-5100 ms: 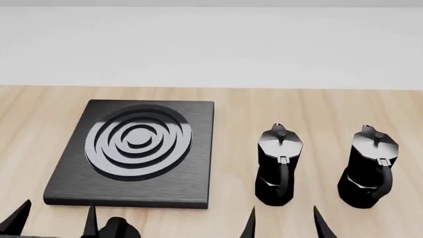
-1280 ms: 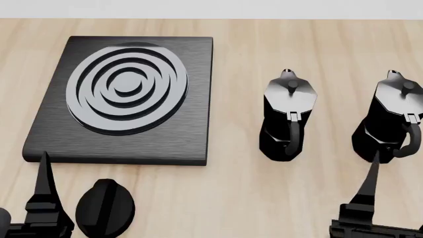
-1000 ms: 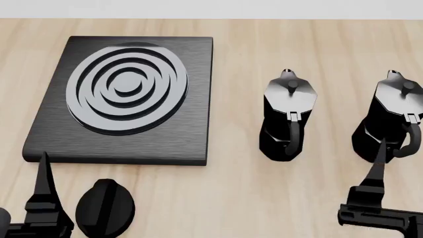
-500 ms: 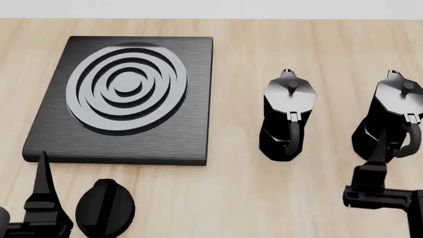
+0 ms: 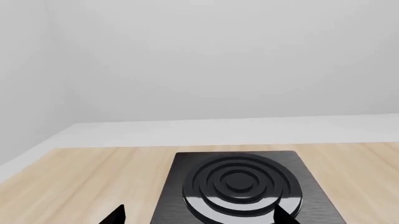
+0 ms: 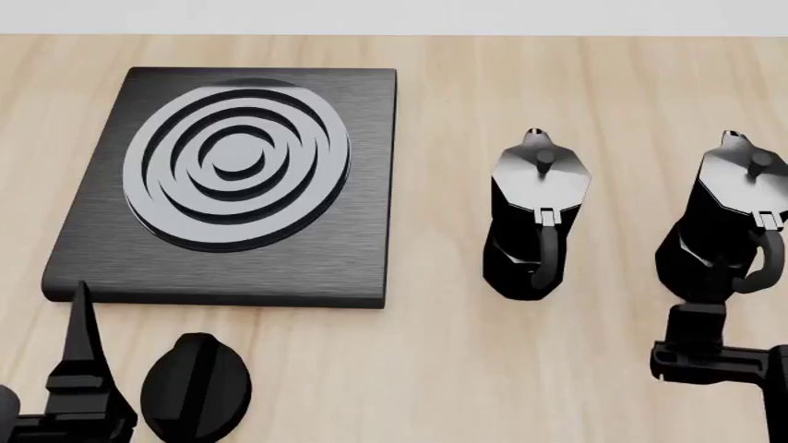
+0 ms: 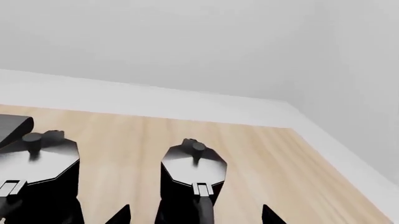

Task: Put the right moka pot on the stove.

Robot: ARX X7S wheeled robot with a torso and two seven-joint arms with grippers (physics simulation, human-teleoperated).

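Wooden table (image 6: 431, 369), four items, two grippers.
Left gripper (image 5: 196, 215) spread, near left; oval knob (image 6: 196, 385) beside it; stove (image 6: 234, 171) far left; left moka pot (image 6: 532, 217) centre; right moka pot (image 6: 729, 221) far right, upright, off the stove; right gripper (image 7: 194, 214) spread, straddling its handle.

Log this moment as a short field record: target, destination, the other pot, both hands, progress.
target: right moka pot, upright on the table, handle toward the robot
destination: stove, nothing on it
other pot: left moka pot, upright, between stove and target
extra item: black oval knob, near the stove's front edge
right hand, open, fingertips either side of the target's handle, not closed
left hand, open, facing the stove
progress: target not yet grasped or lifted
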